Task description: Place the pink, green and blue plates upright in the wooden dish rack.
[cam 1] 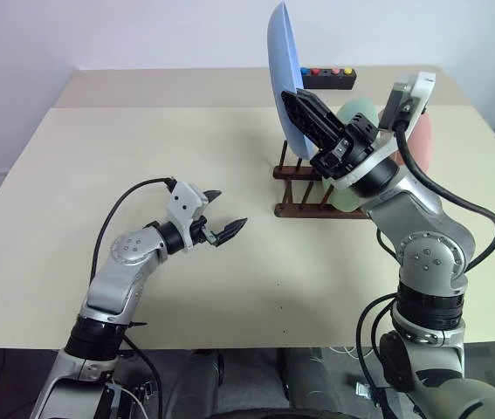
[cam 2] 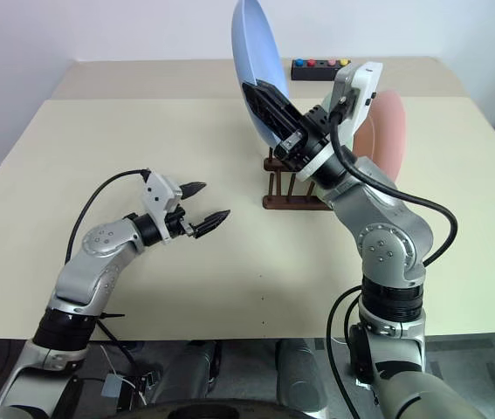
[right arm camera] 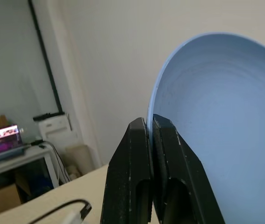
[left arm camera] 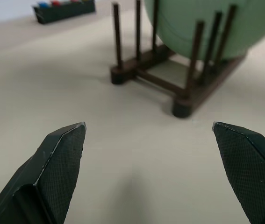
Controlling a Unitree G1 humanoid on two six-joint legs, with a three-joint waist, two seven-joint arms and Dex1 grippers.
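The robot's right gripper (cam 1: 297,112) pinches the rim of the light blue plate (cam 1: 282,61), its two black fingers (right arm camera: 144,154) clamped tight on the edge, and holds the plate upright in the air above the left end of the dark wooden dish rack (cam 1: 304,185). The rack stands toward the far right of the beige table (cam 1: 142,157). The pale green plate (left arm camera: 202,23) already stands on edge between the rack's pegs, and the salmon pink plate (cam 2: 385,131) stands upright to the right of it, partly hidden by the right arm; which slot holds it cannot be told. The left gripper (cam 1: 223,214) hangs low over the bare tabletop, well apart from the rack and pointing toward it, its fingers (left arm camera: 60,163) spread wide and holding nothing. A small black box with coloured buttons (cam 1: 327,78) sits beyond the rack near the table's far edge.
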